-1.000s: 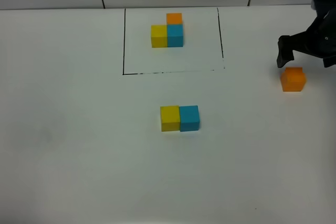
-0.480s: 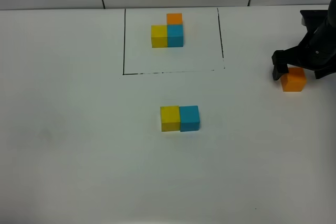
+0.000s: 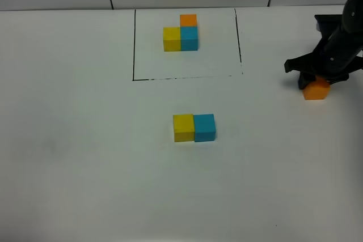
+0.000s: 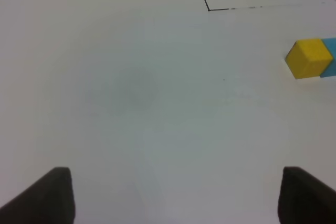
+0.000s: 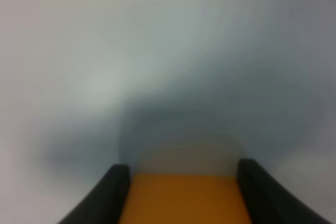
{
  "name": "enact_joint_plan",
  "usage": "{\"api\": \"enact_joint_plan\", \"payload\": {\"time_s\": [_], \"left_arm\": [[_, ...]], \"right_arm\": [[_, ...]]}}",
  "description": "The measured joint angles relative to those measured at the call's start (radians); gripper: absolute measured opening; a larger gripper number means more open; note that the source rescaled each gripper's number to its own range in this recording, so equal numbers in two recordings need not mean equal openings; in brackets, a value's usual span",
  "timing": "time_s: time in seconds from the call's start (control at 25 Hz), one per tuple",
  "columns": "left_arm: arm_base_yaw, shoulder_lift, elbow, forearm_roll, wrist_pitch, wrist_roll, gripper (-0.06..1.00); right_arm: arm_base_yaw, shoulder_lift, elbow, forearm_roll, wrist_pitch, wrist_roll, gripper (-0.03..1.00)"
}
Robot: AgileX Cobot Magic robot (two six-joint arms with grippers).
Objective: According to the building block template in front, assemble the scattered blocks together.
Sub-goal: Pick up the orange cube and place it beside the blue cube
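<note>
Only the high view shows us the whole layout. The template [image 3: 181, 38] sits at the far side of the table [image 3: 85, 140] inside a thin black frame [image 3: 134, 43]: yellow and blue side by side, with orange behind the blue. Nearer the middle, the loose yellow cube [image 3: 183, 127] and blue cube [image 3: 205, 127] touch, yellow on the left. The orange cube [image 3: 316, 90] lies well apart from them at the far right, resting on the table.

The right arm reaches in from the right edge and bends steeply down, so that the right claw [image 3: 315, 81] covers the cube's top. How it grips we see only in the right wrist view, which is blurred. There the dark fingers [image 5: 113, 187] lie against both sides of the orange face, with no gap showing, so the claw is closed to the cube's width and has hold of it.

The left claw [image 4: 176, 192] appears only in its own wrist view. Its fingers [image 4: 50, 195] are spread wide over bare table with nothing between them. The yellow cube lies ahead and to one side, and a corner of the frame beyond.
</note>
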Motion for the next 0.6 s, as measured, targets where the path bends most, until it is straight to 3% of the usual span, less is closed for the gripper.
{"api": "enact_joint_plan", "payload": {"time_s": [0.2, 0.44, 0.6], "left_arm": [[0.0, 0.0, 0.0, 0.0, 0.0, 0.0, 0.79], [0.0, 0.0, 0.0, 0.0, 0.0, 0.0, 0.79], [0.0, 0.0, 0.0, 0.0, 0.0, 0.0, 0.79]], "right_arm": [[0.145, -0.033, -0.032, -0.007, 0.023, 0.149, 0.02], [0.338, -0.038, -0.102, -0.178, 0.073, 0.427, 0.02], [0.41, -0.038, -0.119, -0.21, 0.082, 0.521, 0.02]]}}
